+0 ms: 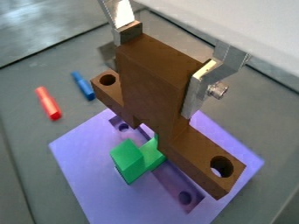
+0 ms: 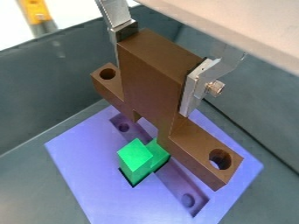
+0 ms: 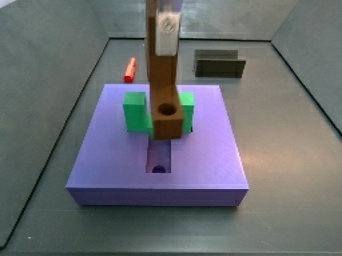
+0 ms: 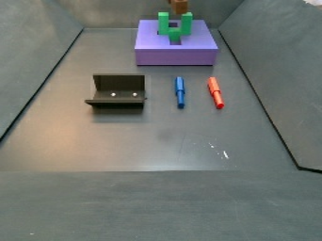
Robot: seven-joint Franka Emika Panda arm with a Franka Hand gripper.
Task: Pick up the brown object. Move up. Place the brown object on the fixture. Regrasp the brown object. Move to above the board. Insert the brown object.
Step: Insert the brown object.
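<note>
My gripper [image 1: 163, 63] hangs over the board [image 3: 201, 150]. Its jaws squeeze the brown object [image 1: 158, 96], held upright right above the slot, by the green block [image 3: 135, 112]. It looks hard and stiff, so holding its flat sides seems best.

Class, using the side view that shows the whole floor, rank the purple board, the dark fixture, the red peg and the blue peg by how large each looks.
1. Board
2. Fixture, though it sits nearer the camera, so the gap is unsure
3. Red peg and blue peg: too alike to rank

The gripper holds the brown object above the board.
</note>
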